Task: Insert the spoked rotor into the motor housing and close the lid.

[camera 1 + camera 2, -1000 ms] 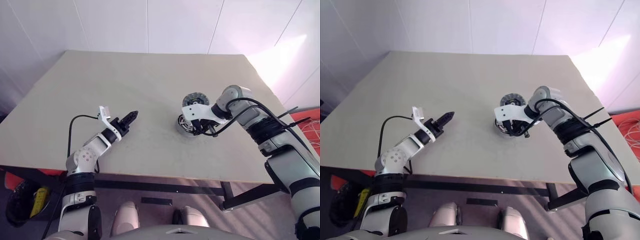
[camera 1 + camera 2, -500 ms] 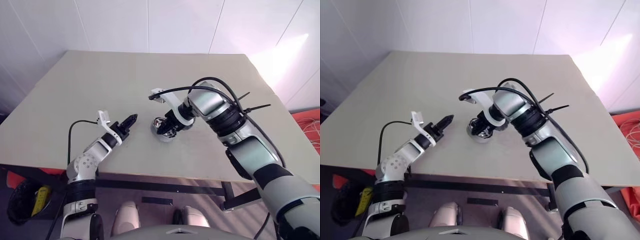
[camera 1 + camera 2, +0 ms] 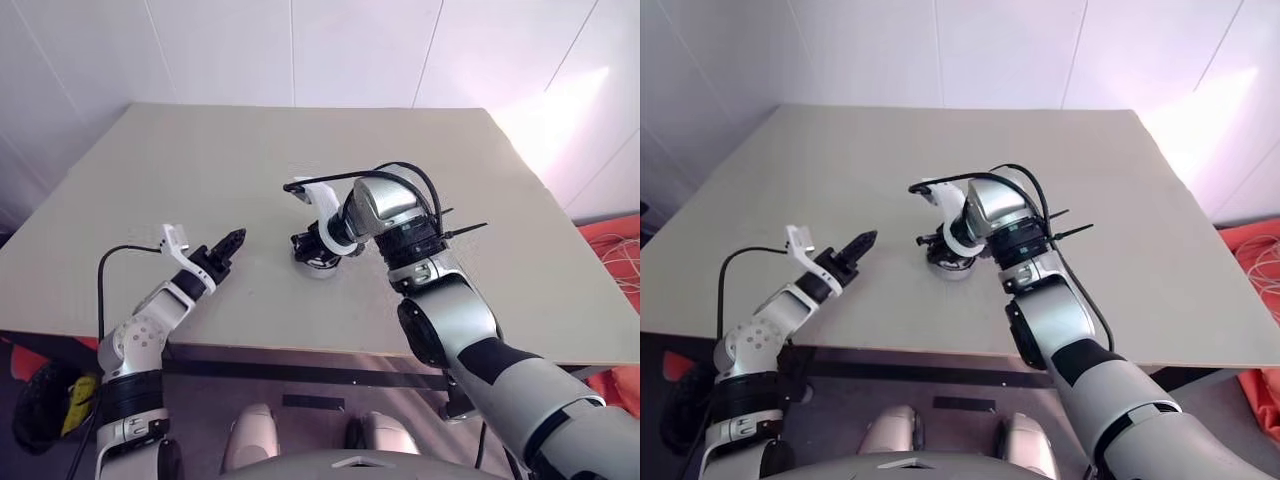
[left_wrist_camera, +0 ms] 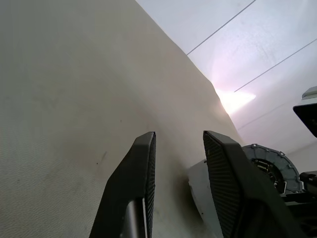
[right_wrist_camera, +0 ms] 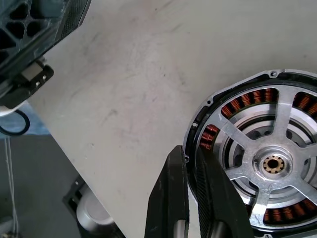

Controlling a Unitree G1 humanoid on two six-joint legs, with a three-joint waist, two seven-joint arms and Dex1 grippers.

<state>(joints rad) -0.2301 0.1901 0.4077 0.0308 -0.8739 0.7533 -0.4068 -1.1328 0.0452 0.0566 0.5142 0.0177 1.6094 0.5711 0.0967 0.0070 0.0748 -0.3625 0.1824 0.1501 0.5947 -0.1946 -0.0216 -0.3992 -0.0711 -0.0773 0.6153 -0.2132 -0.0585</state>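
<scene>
Left eye view: beige table (image 3: 300,160), wide bare top on all sides of the work, far edge and both side edges well apart from it; near edge is closer. Motor housing (image 3: 318,258) sits a bit this side of table centre, near the front. Right gripper (image 3: 308,243) points down onto it, arm arched over from the right. Left gripper (image 3: 232,240) hovers level just left of the housing, apart from it, plenty of bare top around it.

Against a second ago: the housing and the right gripper have come left across the table, from right of centre to about the middle; the right wrist has turned from lying sideways to pointing down. The left arm has pulled back left a little.

Right eye view: same layout, right gripper (image 3: 938,243) over the housing's left rim, left gripper (image 3: 860,241) pointing at it with a clear gap.

Left wrist view: left fingers (image 4: 136,183) part-open, narrow gap, nothing between them; housing (image 4: 270,161) ahead, off to one side.

Right wrist view: right fingers (image 5: 173,196) pressed together, pinching the housing's dark rim (rim passes between them, looks clamped). Spoked rotor (image 5: 270,163) sits inside the housing, copper windings (image 5: 210,136) around it. Lid can't be made out.
</scene>
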